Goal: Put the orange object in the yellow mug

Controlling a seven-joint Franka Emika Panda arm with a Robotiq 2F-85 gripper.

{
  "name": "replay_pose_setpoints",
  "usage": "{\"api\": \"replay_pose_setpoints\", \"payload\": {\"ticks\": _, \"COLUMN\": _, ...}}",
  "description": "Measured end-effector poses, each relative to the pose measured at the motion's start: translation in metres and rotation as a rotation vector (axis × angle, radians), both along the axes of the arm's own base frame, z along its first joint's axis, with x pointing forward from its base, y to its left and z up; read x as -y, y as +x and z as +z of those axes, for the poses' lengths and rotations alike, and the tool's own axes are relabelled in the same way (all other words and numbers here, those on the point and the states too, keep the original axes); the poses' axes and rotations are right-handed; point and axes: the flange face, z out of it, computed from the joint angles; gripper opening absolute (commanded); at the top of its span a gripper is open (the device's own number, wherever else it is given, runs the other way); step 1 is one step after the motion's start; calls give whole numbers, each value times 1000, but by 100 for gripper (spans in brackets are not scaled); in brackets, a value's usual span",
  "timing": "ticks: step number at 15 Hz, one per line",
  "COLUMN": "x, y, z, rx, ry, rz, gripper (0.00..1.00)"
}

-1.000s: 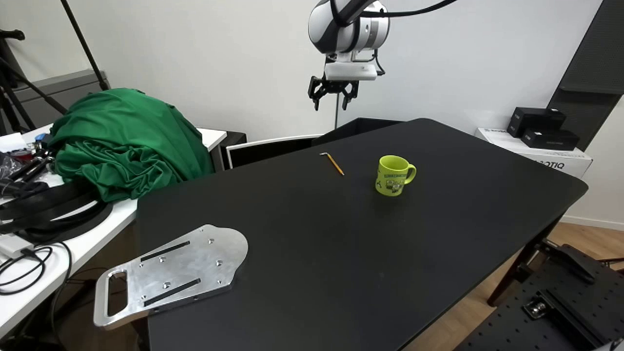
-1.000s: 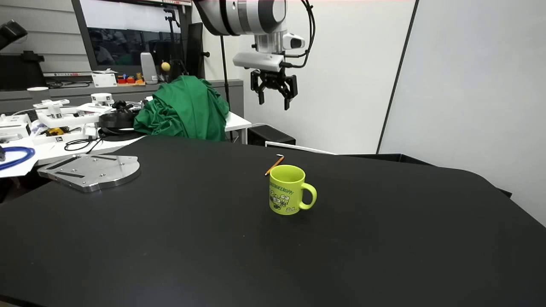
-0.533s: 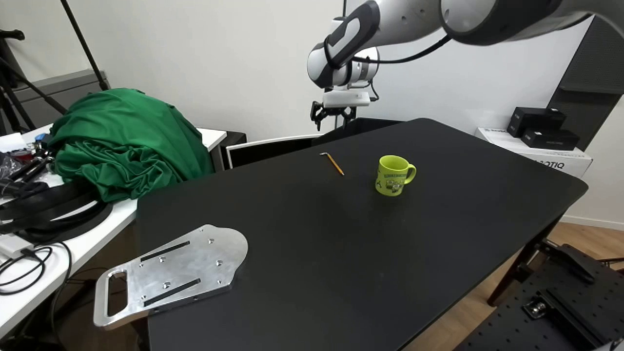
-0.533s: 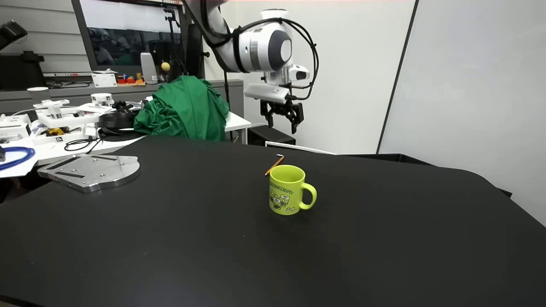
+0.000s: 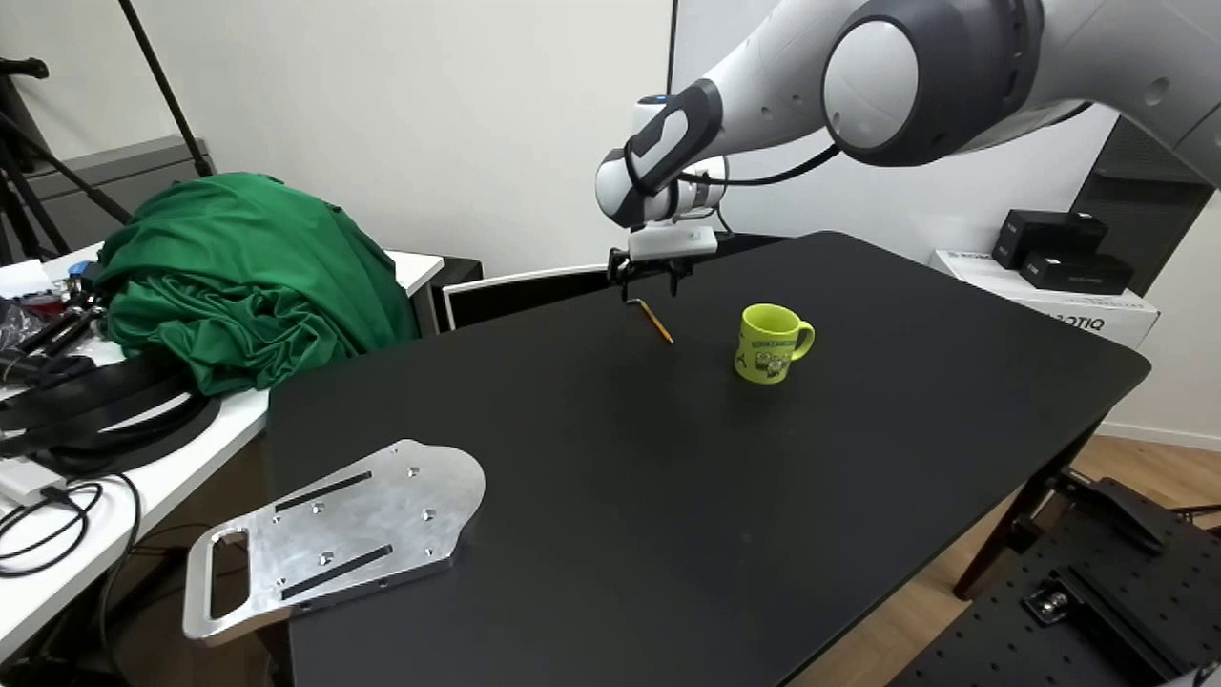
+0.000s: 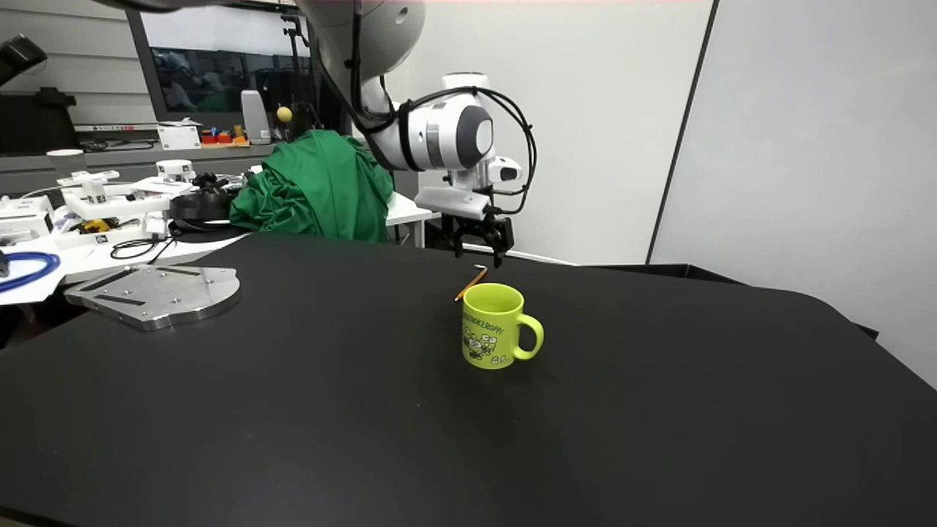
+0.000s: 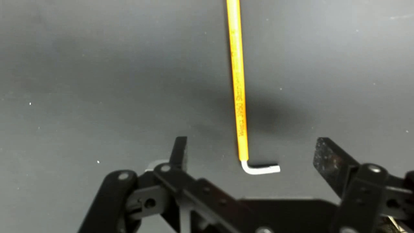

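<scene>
Gripper (image 7: 251, 146) spread wide, holding nothing, above the orange hex key (image 7: 238, 81), which lies on the black table (image 5: 620, 496) apart from the yellow mug (image 6: 487, 329); should I close near its bent end (image 7: 262, 170), an off-centre pinch may let it swivel.

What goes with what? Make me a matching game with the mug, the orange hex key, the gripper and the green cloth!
Things:
1. orange hex key
2. yellow-green mug
3. gripper
4. green cloth

Places and states:
A. bunched up on the white table
B. open, holding nothing
C. lying on the black table, one end bent
D. standing upright, little drawings printed on its side

Right pairs: 1-C, 2-D, 3-B, 4-A
</scene>
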Motion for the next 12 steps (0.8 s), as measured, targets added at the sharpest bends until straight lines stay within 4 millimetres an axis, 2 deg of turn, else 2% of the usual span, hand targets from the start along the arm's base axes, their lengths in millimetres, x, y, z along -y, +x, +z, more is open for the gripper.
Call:
{"api": "replay_pose_setpoints", "payload": {"ticks": 3, "x": 3, "y": -9, "z": -19, "rx": -62, "ry": 2, "rz": -9, "gripper": 100}}
{"api": "replay_pose_setpoints", "payload": {"ticks": 4, "x": 4, "y": -11, "z": -22, "rx": -82, "ry": 4, "rz": -14, "gripper": 75}}
{"api": "replay_pose_setpoints", "payload": {"ticks": 5, "x": 4, "y": -13, "z": -23, "rx": -101, "ry": 7, "rz": -19, "gripper": 74}}
{"api": "replay_pose_setpoints", "payload": {"ticks": 6, "x": 5, "y": -15, "z": -25, "rx": -118, "ry": 10, "rz": -23, "gripper": 68}}
{"api": "replay_pose_setpoints", "payload": {"ticks": 12, "x": 2, "y": -14, "z": -20, "rx": -126, "ry": 14, "rz": -26, "gripper": 25}}
